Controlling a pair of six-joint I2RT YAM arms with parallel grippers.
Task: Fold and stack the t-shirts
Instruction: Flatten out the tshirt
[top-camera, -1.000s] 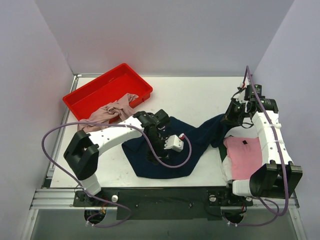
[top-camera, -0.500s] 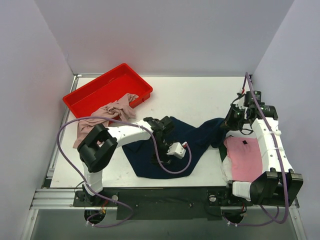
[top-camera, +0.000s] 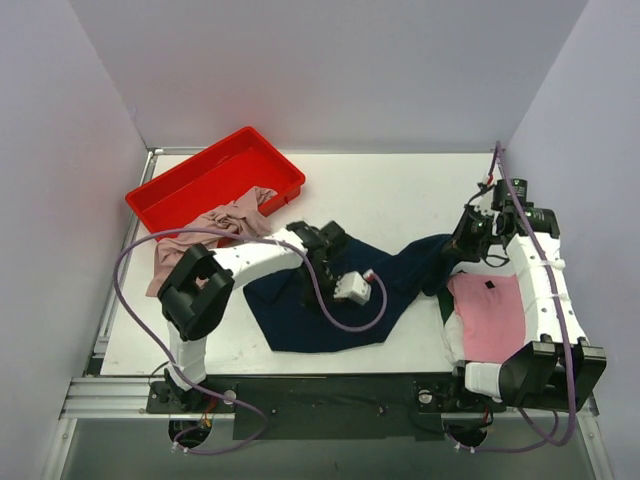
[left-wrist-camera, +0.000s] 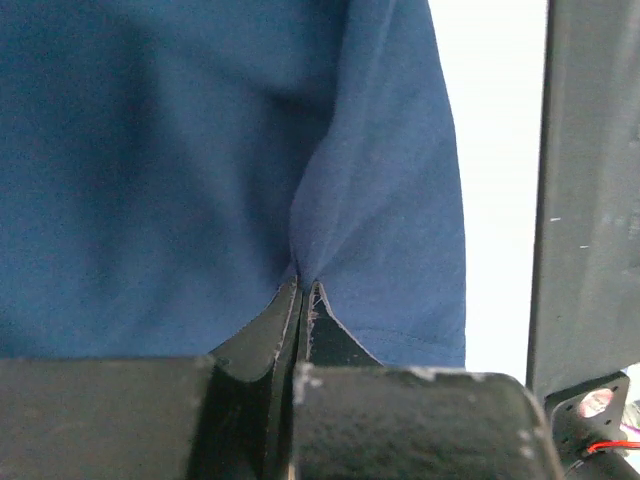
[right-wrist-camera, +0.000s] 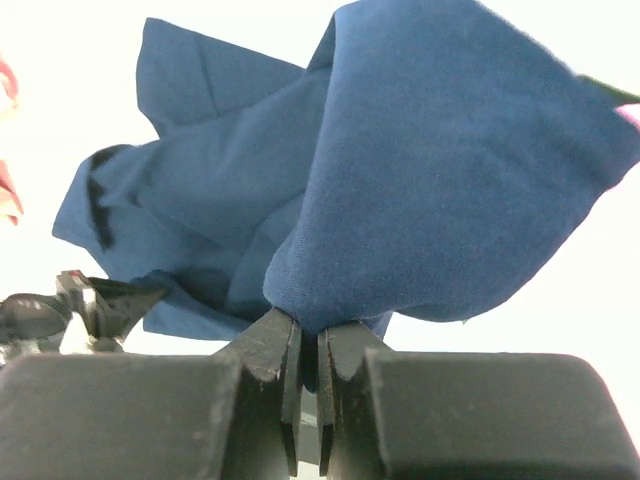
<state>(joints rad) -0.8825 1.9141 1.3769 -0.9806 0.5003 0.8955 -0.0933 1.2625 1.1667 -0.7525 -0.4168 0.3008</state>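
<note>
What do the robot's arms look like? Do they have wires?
The left arm and right arm are white tubes with chunky black joints. A purple cable loops along each. The left gripper and right gripper have black fingers tapering to thin tips.

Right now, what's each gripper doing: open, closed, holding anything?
Left gripper: closed, pinching a fold of the navy t-shirt.
Right gripper: closed, gripping another part of the navy t-shirt.

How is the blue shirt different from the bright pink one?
The blue shirt lies rumpled and spread across the table; the pink shirt is a neat flat rectangle beside the right arm. The left gripper and right gripper pinch the blue shirt; neither touches the pink shirt. Both are soft cloth.
</note>
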